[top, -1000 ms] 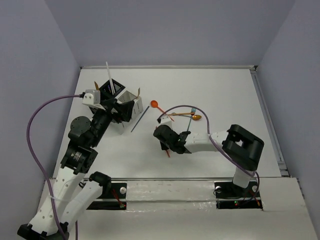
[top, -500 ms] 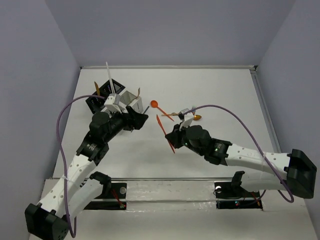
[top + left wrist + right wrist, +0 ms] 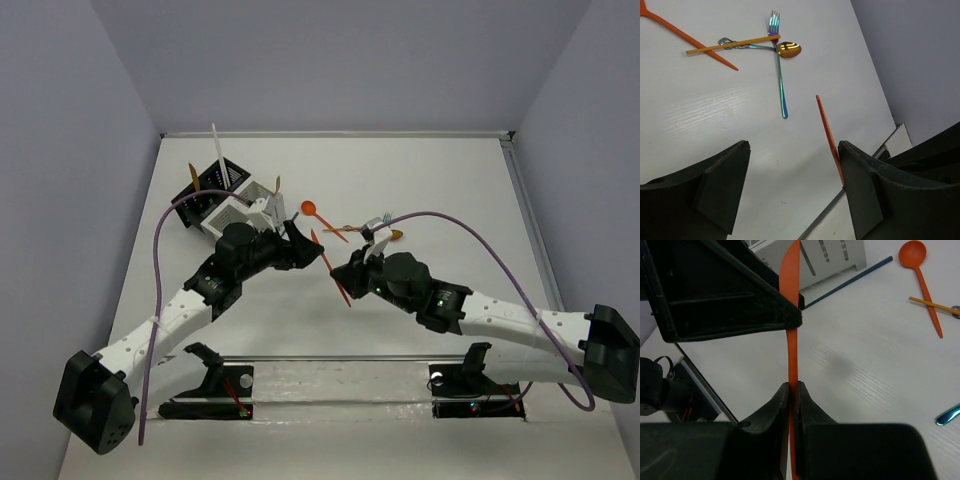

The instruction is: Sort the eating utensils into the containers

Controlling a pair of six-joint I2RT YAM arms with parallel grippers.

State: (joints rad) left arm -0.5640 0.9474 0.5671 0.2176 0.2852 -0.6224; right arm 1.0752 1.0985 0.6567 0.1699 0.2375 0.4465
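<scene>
My right gripper (image 3: 345, 272) is shut on an orange knife (image 3: 318, 243) and holds it upright above the table's middle; the grip shows in the right wrist view (image 3: 794, 386). My left gripper (image 3: 308, 250) is open and empty. In the left wrist view (image 3: 794, 150) the knife (image 3: 828, 134) lies against the inner edge of its right finger. The black caddy (image 3: 200, 190) and the white caddy (image 3: 235, 212) stand at the back left with utensils in them. An orange spoon (image 3: 310, 210), a gold spoon (image 3: 394, 236) and a teal fork (image 3: 780, 75) lie on the table.
A gold stick (image 3: 732, 44) lies across the fork and the orange spoon's handle (image 3: 690, 37). A dark blue stick (image 3: 850, 282) lies beside the white caddy (image 3: 835, 255). A white stick (image 3: 216, 150) stands up out of the black caddy. Purple cables arc over both arms.
My right gripper has lifted the orange knife off the table. My left gripper has swung right from the caddies to meet the knife's upper end.
</scene>
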